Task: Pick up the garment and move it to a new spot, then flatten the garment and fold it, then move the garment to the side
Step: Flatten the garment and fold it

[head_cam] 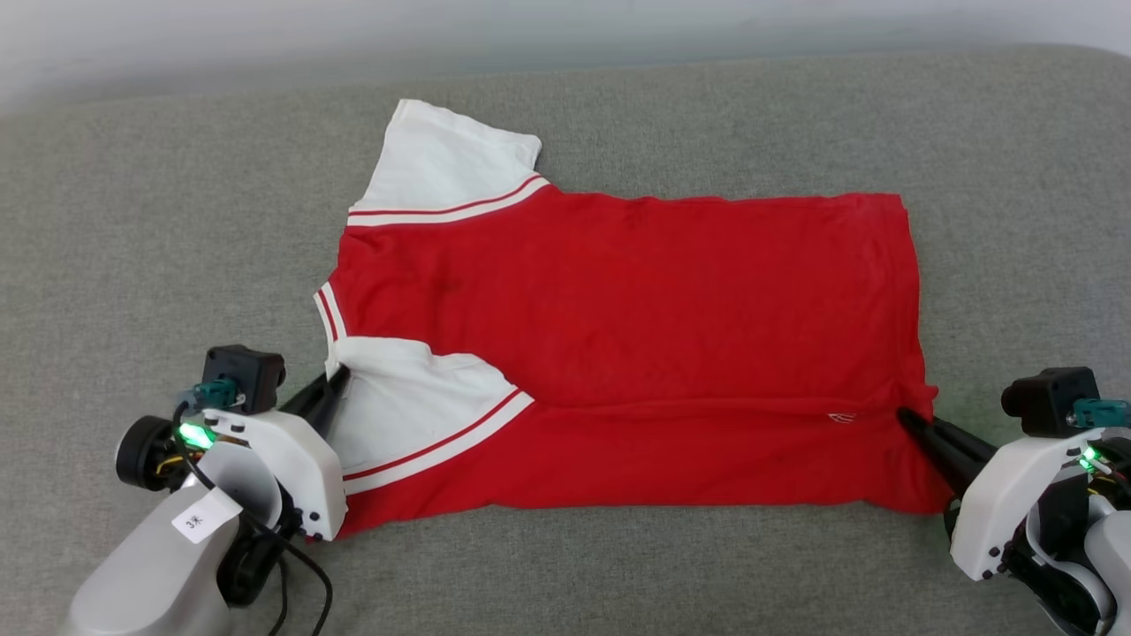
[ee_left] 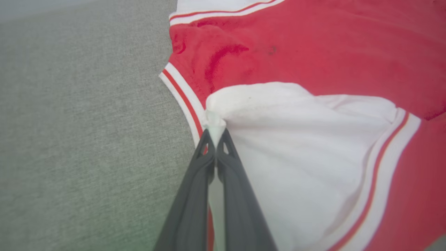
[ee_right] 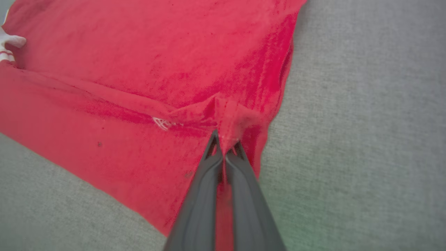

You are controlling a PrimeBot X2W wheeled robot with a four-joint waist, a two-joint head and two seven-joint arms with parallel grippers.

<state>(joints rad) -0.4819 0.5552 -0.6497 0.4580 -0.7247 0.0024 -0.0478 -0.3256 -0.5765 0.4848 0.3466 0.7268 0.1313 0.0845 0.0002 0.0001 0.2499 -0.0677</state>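
The garment (head_cam: pixel 636 318) is a red T-shirt with white striped-trim sleeves, spread sideways on the grey cushion, collar to the left and hem to the right, plain face up. Its near edge is folded over onto the body, so one white sleeve (head_cam: pixel 415 402) lies on the red cloth. My left gripper (head_cam: pixel 340 378) is shut on the tip of that sleeve (ee_left: pixel 216 123). My right gripper (head_cam: pixel 903 415) is shut on a pinch of red cloth near the hem (ee_right: pixel 226 139). The other sleeve (head_cam: pixel 442 163) lies flat at the far left.
Grey woven upholstery (head_cam: pixel 177 221) surrounds the shirt on all sides, with broad bare stretches left, right and in front. A pale wall band (head_cam: pixel 565 31) runs along the far edge.
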